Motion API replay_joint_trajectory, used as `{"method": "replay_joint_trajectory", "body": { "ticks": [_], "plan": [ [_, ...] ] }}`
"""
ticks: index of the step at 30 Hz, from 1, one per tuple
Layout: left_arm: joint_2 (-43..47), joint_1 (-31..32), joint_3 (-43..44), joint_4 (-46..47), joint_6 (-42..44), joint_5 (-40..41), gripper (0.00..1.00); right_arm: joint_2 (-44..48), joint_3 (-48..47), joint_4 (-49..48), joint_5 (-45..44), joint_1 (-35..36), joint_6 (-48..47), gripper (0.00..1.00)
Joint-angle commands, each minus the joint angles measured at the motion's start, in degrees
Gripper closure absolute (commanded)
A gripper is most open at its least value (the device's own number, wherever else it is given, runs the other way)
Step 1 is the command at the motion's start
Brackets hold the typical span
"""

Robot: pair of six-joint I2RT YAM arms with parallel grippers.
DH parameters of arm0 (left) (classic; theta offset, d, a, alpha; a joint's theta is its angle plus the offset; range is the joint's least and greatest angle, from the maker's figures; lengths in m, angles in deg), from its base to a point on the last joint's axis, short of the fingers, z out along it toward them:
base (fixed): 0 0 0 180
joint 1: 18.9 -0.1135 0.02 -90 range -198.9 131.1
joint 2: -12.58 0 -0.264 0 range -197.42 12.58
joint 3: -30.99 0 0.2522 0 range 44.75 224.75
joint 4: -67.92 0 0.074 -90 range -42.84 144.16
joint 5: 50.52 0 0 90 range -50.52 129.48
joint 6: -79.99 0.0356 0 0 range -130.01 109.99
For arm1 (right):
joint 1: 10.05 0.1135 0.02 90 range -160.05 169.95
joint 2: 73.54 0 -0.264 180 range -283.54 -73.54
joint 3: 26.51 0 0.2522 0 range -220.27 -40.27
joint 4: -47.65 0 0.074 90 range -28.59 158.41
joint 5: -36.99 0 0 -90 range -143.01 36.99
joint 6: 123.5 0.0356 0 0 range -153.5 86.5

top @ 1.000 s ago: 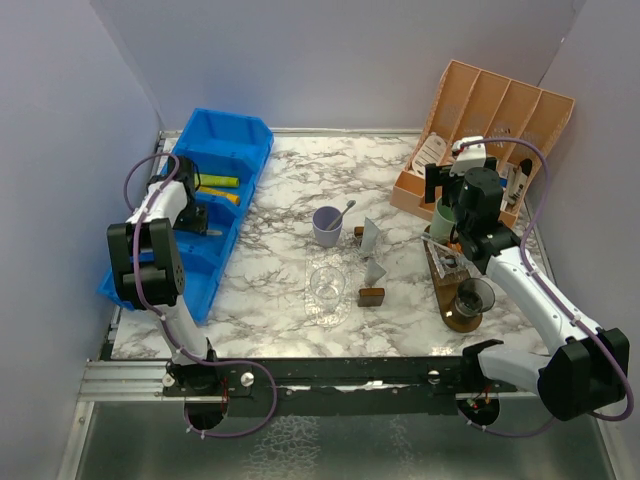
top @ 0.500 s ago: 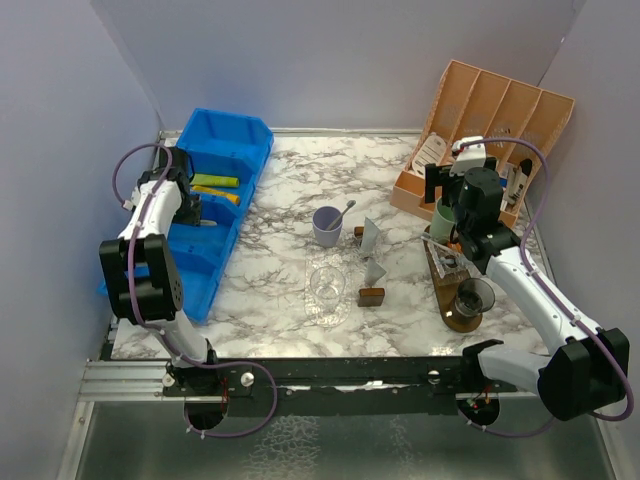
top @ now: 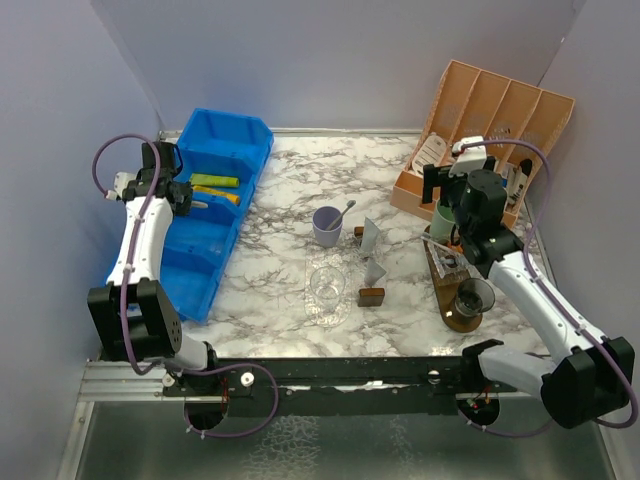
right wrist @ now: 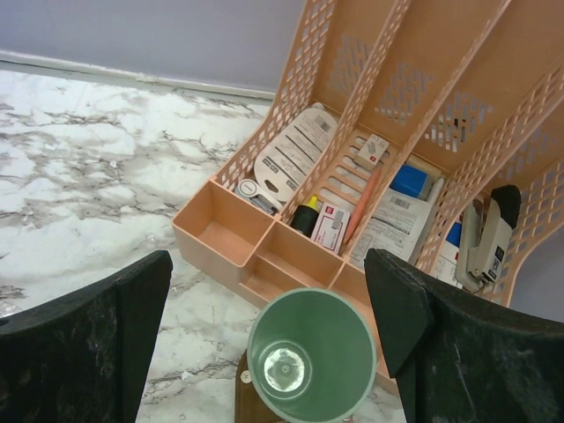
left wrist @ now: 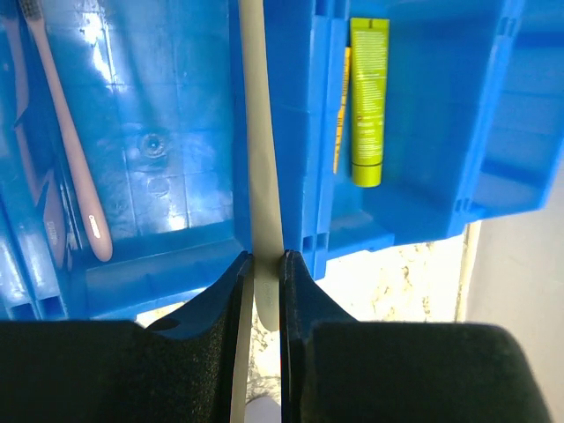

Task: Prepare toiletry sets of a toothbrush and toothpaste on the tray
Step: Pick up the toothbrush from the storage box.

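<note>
- Left wrist view shows the left claw [left wrist: 264, 260] pinched narrow on a thin cream toothbrush [left wrist: 256, 132]. The brush runs straight up the middle of the frame, hanging over the blue bin [left wrist: 423, 176].
- Under it, a pink toothbrush [left wrist: 66, 132] lies in the compartment at upper left and a yellow-green tube [left wrist: 368, 97] in the one at upper right. The bin seems to be the supply for both halves of a set.
- Right wrist view has the right claw [right wrist: 269, 282] spread wide with nothing gripped. Its fingers stand either side of the mint green cup [right wrist: 313, 366] at bottom centre, probably ready to steady or take it.
- Top view puts the green cup and a dark cup [top: 475, 297] on the wooden tray [top: 458, 322] at the right. The lilac cup [top: 326, 226] and clear cup [top: 327, 285] stand on the table [top: 270, 200] mid-frame, off the tray.
- The held brush probably has to be carried across the frame to one of these cups.
</note>
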Motion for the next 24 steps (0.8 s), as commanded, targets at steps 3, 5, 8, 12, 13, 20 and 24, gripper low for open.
{"method": "replay_joint_trajectory", "body": {
  "ticks": [3,5,8,12,13,20,24],
  "plan": [
    [8.01,-0.15,-4.78,5.83,4.75,0.03,1.00,3.52,1.46,-1.70,2.04,1.66,-0.55,0.09],
    [10.62,-0.14,-7.36,11.25,8.68,-2.67,1.00,4.29,1.85,-2.05,2.23,1.80,-0.94,0.09],
    [14.50,-0.17,-11.17,21.60,15.42,-8.40,1.00,5.36,1.73,-2.17,2.98,1.90,-1.50,0.09],
    [17.32,0.37,-13.56,32.35,23.46,-16.70,1.00,7.38,1.07,-0.47,4.40,2.02,-1.66,0.09],
    [17.74,0.70,-14.00,34.77,25.03,-18.92,1.00,8.02,0.92,0.25,4.78,2.17,-1.59,0.09],
    [19.42,11.06,-16.77,48.67,33.37,-26.45,1.00,14.77,1.41,2.81,8.82,2.32,-8.28,0.09],
    [21.30,20.93,-22.13,60.56,37.94,-28.77,1.00,24.07,6.20,1.56,15.68,3.52,-15.78,0.09]
  ]
}}
